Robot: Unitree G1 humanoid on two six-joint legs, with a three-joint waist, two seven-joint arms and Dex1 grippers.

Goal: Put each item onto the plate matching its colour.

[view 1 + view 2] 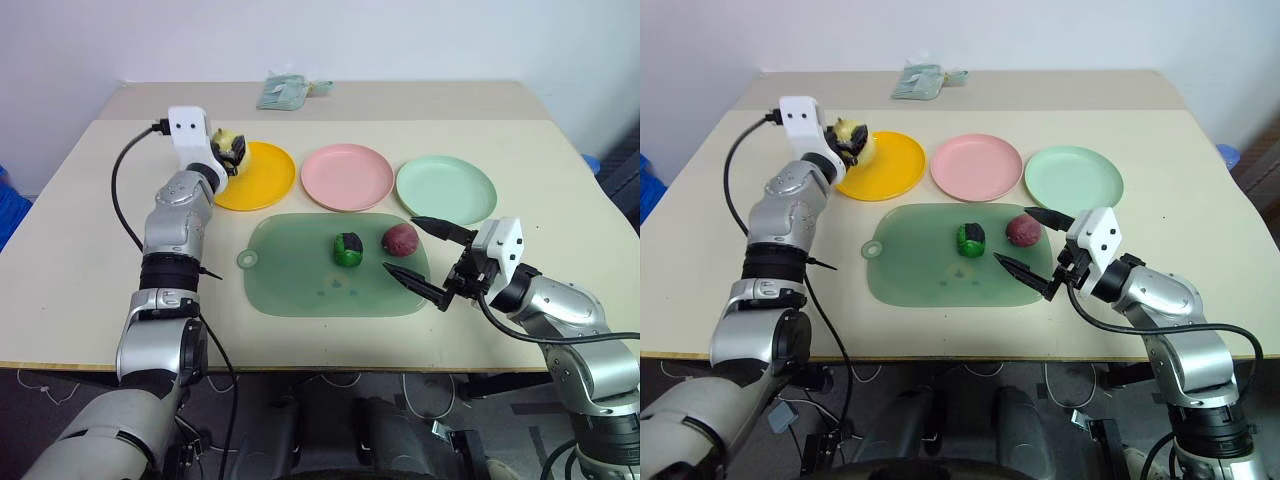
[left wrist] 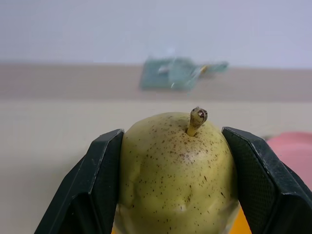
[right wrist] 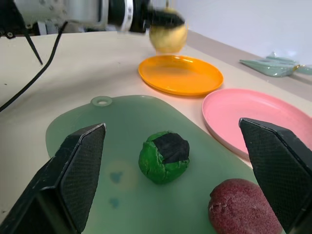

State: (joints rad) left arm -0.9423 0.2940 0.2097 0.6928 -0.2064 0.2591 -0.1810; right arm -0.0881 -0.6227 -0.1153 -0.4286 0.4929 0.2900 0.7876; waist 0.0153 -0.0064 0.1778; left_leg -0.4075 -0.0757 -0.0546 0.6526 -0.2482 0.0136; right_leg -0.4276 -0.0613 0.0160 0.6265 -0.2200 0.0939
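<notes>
A pale beige worktop (image 1: 90, 210) fills the frame. Across its upper middle sit three round plates: orange-yellow (image 1: 262, 180), pink (image 1: 347, 177) and mint green (image 1: 446, 188). Just below them lies a sage green mat (image 1: 300, 275). At top centre rests a crumpled greenish packet (image 1: 284, 92).

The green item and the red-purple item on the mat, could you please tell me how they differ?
The green item is bright green with a dark patch on top; the red-purple item is plain dark red with a grainy skin. The green one lies near the mat's middle; the red one lies nearer the right tool. Both rest unheld.
</notes>
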